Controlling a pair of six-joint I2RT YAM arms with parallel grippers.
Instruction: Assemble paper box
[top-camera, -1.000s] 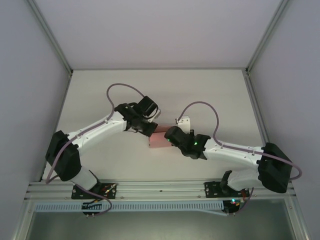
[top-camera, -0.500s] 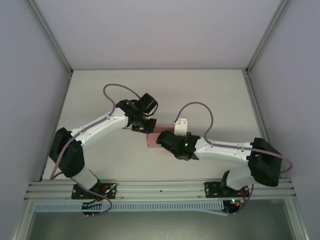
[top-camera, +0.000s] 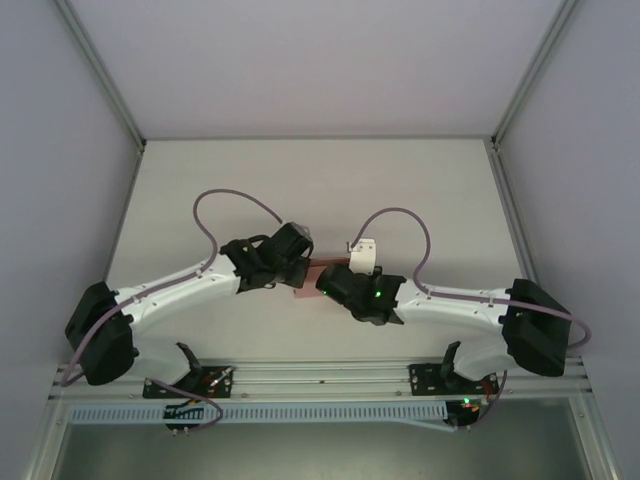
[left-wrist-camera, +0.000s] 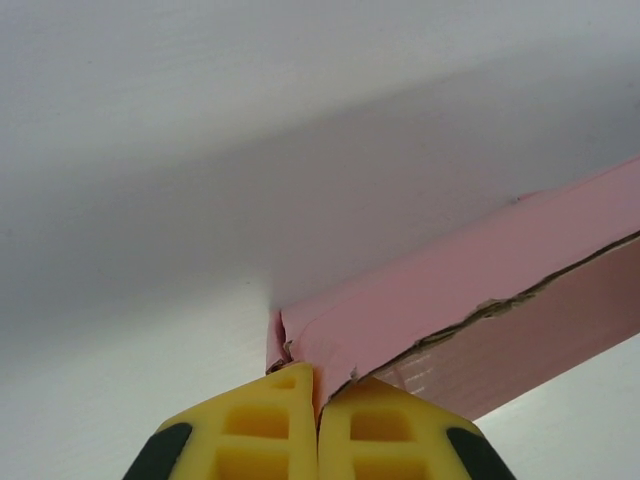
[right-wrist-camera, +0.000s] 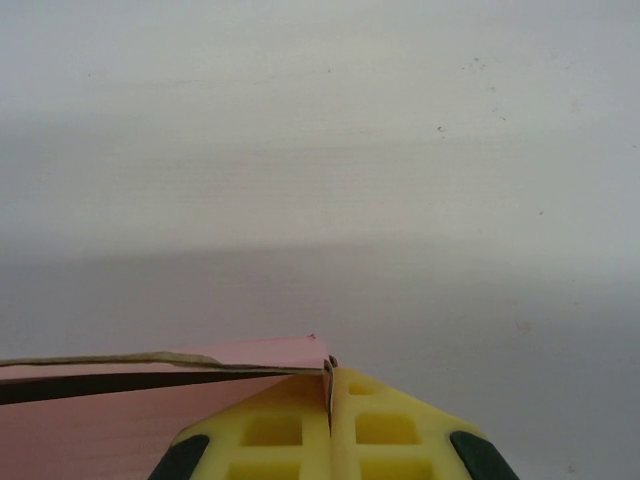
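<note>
In the top view, the upper half of the table (top-camera: 320, 180) is left bare, bounded by a left wall (top-camera: 60, 200) and a right wall (top-camera: 585, 200). The centre is blocked by the box (top-camera: 312, 270), pinched between the left gripper (top-camera: 298, 276) and the right gripper (top-camera: 326, 284). The lower frame is crossed by the left arm (top-camera: 170, 290) and the right arm (top-camera: 460, 300).

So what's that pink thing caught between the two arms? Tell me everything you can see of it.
The paper box is thin pink cardboard, folded into a long, narrow shape with creased edges and a rough, brownish cut edge along one seam. It is near the middle of the white table, and little of it shows from above. The left gripper pinches a crumpled corner; the right gripper pinches another edge.
</note>
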